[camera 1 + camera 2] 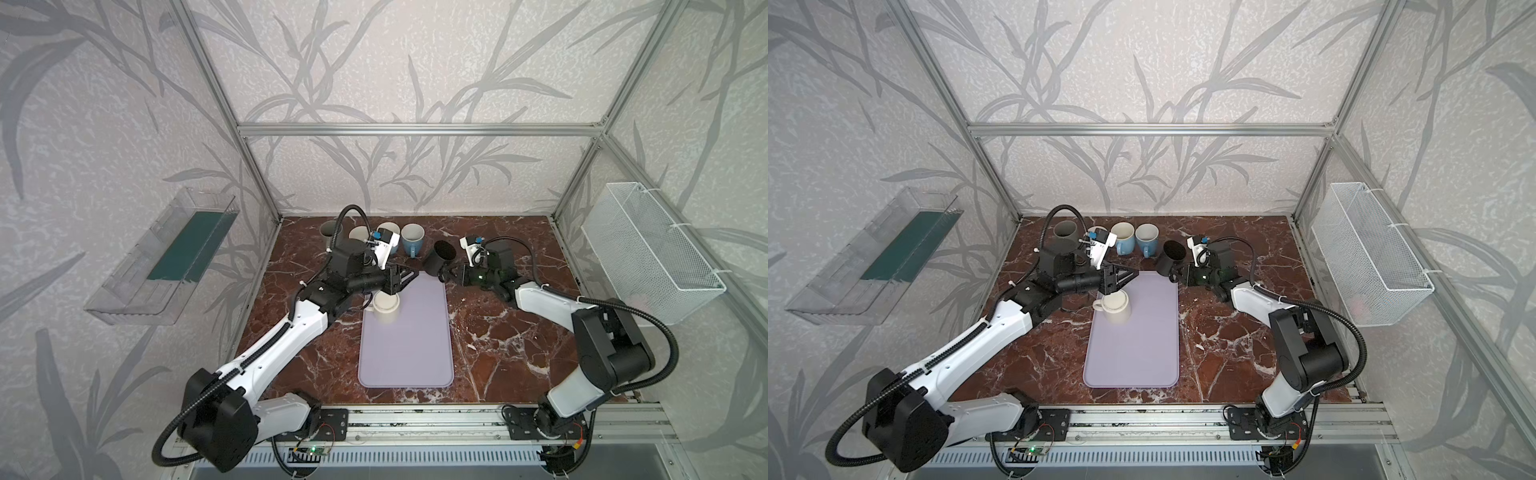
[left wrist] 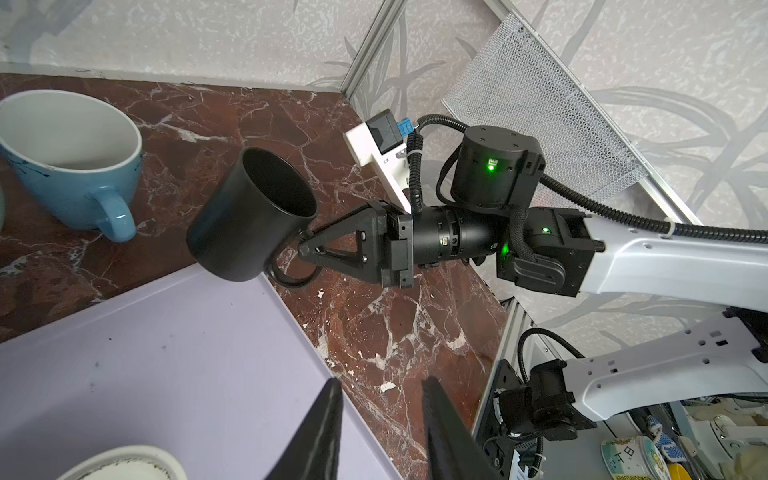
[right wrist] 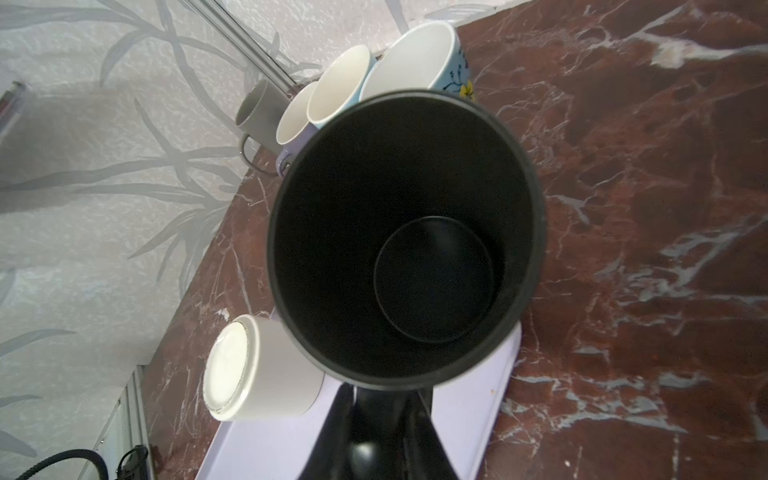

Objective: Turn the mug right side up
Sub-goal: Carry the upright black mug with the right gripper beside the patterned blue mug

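**Black mug in the right grip, tilted mouth-up**

I see the right gripper (image 2: pixel 305 249) clamped tight on the handle of the black mug (image 1: pixel 441 257). The mug is tilted at the far right corner of the mat (image 1: pixel 407 353), mouth up. I cannot tell whether its base touches the mat. My left gripper (image 2: pixel 382 399) hangs part-open and holds nothing, well above a white mug (image 1: pixel 386 307) that stands upside down on the mat's far left part. Four more mugs (image 1: pixel 411 239) line the back edge, upright.
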`<act>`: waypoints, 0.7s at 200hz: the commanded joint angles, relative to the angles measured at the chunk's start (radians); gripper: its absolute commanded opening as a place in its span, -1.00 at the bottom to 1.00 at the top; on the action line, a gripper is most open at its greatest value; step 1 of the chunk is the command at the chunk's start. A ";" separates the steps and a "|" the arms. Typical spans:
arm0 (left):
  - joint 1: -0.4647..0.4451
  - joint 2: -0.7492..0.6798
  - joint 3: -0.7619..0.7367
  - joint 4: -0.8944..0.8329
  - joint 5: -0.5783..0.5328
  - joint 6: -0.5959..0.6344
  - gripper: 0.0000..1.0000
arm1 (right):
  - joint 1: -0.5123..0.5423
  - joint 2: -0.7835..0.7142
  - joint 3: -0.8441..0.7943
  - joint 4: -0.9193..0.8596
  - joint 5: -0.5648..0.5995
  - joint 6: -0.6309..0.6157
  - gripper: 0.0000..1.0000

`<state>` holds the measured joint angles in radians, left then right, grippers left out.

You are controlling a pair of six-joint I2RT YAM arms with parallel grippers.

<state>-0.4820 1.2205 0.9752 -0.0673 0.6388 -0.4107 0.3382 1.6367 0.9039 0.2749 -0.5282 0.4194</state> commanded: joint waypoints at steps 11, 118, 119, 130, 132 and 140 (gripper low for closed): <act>0.010 -0.047 -0.013 -0.030 -0.034 0.023 -0.29 | -0.005 0.015 0.081 0.038 0.035 -0.069 -1.00; 0.028 -0.091 -0.040 -0.049 -0.056 0.024 -0.29 | -0.005 0.138 0.199 -0.017 0.202 -0.117 -1.00; 0.028 -0.091 -0.041 -0.049 -0.056 0.024 -0.29 | -0.005 0.140 0.201 -0.017 0.203 -0.118 -1.00; 0.030 -0.097 -0.047 -0.043 -0.060 0.025 -0.29 | -0.005 0.157 0.218 -0.028 0.223 -0.115 -1.00; 0.030 -0.098 -0.047 -0.042 -0.061 0.025 -0.29 | -0.006 0.160 0.223 -0.028 0.227 -0.113 -1.00; 0.032 -0.102 -0.053 -0.037 -0.066 0.023 -0.29 | -0.005 0.172 0.234 -0.029 0.239 -0.108 -1.00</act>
<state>-0.4564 1.1461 0.9436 -0.1051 0.5930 -0.3996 0.3340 1.7977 1.0691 0.1921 -0.3397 0.3275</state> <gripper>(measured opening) 0.354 0.187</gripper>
